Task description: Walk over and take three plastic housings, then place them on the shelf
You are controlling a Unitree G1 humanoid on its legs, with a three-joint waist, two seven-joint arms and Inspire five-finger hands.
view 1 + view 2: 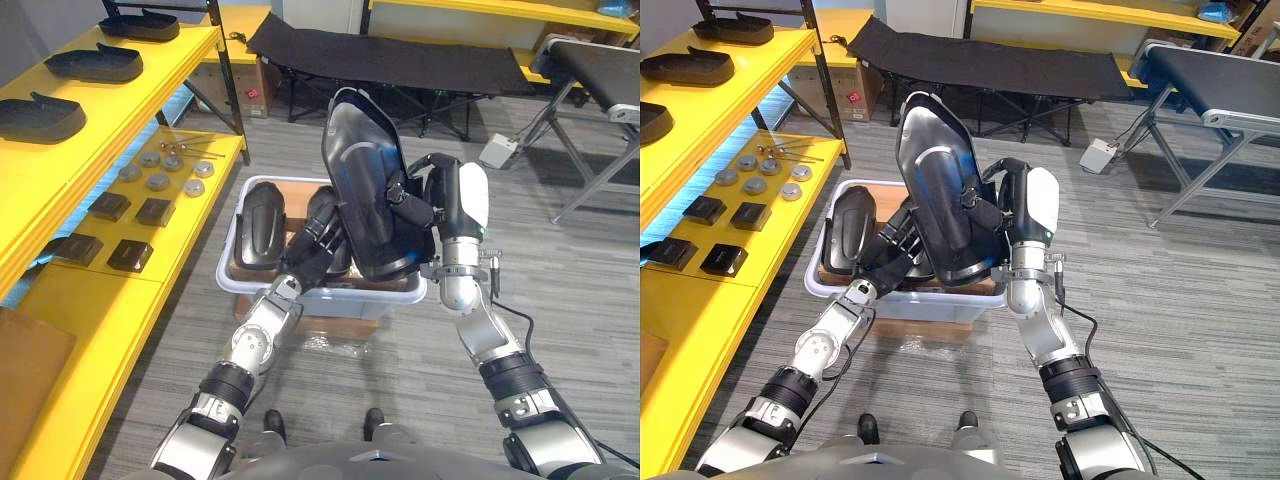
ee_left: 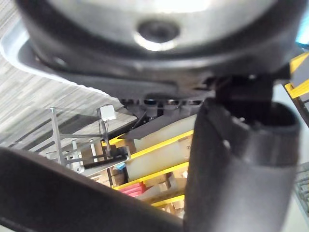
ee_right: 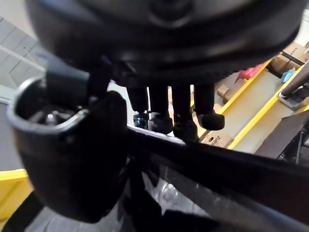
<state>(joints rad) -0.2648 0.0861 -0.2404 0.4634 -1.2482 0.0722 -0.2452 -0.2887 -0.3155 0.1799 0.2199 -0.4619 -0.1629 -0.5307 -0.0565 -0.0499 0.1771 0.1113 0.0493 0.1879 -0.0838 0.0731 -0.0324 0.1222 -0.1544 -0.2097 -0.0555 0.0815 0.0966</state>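
Carpet [image 1: 560,300], bin [image 1: 229,268] partly behind raised housing [image 1: 365,190]

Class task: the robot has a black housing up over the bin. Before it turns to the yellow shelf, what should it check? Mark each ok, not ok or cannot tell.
1. Right hand curled round the lifted housing: ok.
2. Left hand hold on that housing: cannot tell.
3. Housing raised above the bin: ok.
4. Room on the yellow shelf beside the shelf housings lying there: cannot tell.
5. Spare housing waiting in the bin: ok.
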